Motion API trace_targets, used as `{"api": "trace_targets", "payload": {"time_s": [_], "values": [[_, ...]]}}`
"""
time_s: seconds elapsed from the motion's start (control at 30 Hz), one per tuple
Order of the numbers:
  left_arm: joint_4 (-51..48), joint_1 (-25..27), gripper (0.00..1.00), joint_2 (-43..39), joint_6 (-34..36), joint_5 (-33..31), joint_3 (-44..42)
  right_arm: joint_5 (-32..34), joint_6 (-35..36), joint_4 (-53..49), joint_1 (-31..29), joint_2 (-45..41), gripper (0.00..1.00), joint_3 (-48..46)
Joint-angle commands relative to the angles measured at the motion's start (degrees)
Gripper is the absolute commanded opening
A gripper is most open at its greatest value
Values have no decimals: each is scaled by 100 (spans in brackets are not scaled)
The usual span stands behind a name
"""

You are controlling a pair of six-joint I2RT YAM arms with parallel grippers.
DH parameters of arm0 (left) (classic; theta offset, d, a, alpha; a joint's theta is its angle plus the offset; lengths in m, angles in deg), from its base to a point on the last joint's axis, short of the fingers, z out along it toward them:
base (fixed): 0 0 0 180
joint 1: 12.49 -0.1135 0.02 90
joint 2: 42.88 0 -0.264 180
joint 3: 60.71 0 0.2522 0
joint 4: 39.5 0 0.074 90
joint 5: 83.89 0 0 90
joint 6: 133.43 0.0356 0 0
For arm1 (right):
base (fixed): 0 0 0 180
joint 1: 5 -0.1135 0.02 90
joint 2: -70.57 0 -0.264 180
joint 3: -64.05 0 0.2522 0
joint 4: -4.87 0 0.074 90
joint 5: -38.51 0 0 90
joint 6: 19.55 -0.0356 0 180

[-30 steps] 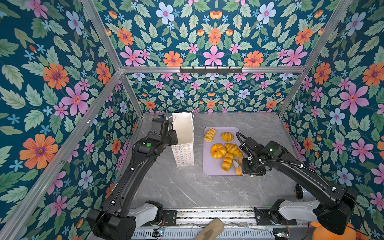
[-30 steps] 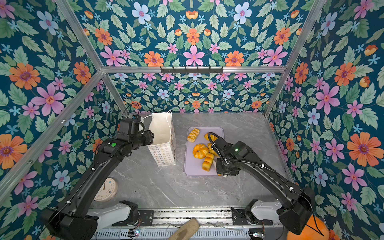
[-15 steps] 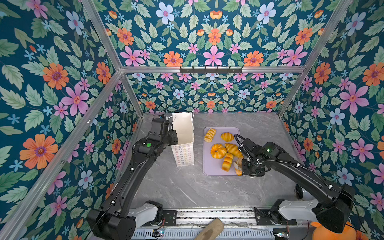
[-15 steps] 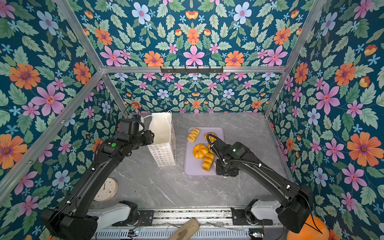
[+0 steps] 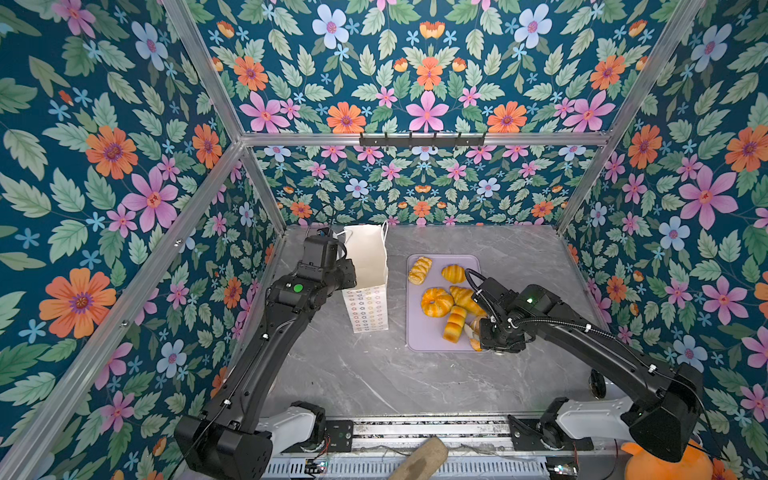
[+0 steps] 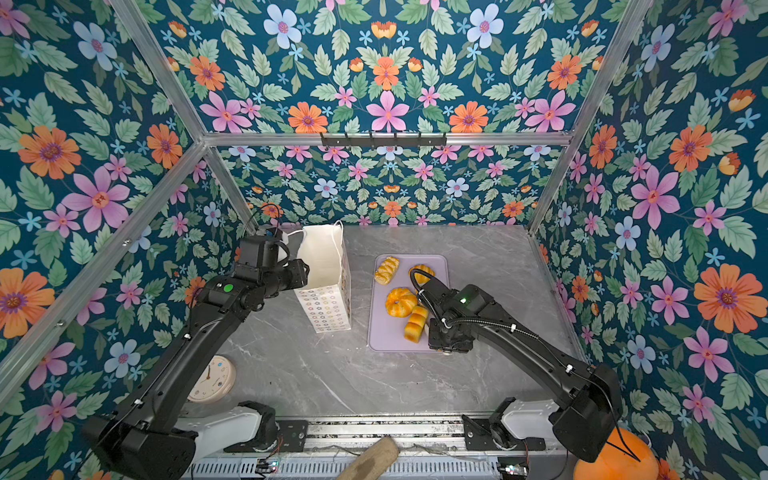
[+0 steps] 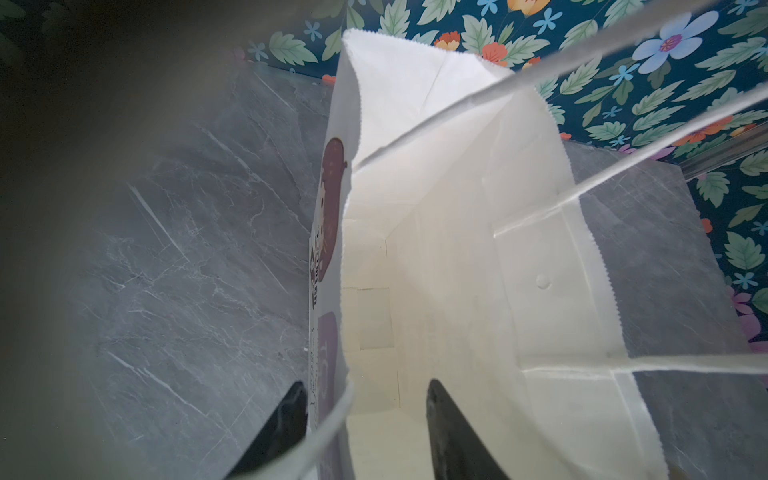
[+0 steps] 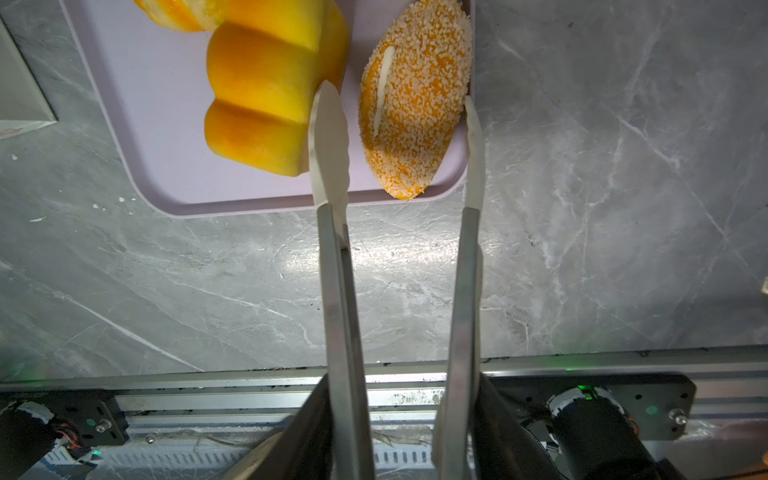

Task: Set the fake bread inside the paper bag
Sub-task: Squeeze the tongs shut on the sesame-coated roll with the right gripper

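Nearest you, your right gripper (image 8: 400,434) is clamped on a pair of tongs (image 8: 332,257), squeezing them only partway. Their pale tips stand apart on either side of the seeded roll (image 8: 411,99), and whether they touch it you cannot tell. That roll lies in the near right corner of the lilac tray (image 8: 137,124), just beside the segmented loaf (image 8: 262,95). Beyond them on the tray lie the ring bun (image 5: 436,302), the near croissant (image 5: 466,299), the far croissant (image 5: 453,273) and the braided piece (image 5: 419,270). Left of the tray, the paper bag (image 5: 368,291) stands upright, mouth open, on the grey table (image 5: 374,382). Your left gripper (image 7: 365,388) straddles the bag's left wall near the rim. One of its fingers (image 7: 449,432) is inside and one outside, with a clear gap, not pinching the paper.
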Motion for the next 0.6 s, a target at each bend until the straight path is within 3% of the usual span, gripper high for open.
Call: {"api": "trace_targets", "payload": {"time_s": [0.0, 0.57], "values": [[33, 2, 48, 20, 78, 60, 27, 96, -95, 37, -7, 57, 50, 17], [72, 8, 47, 20, 75, 84, -12, 224, -169, 164, 0, 147, 45, -264]]}}
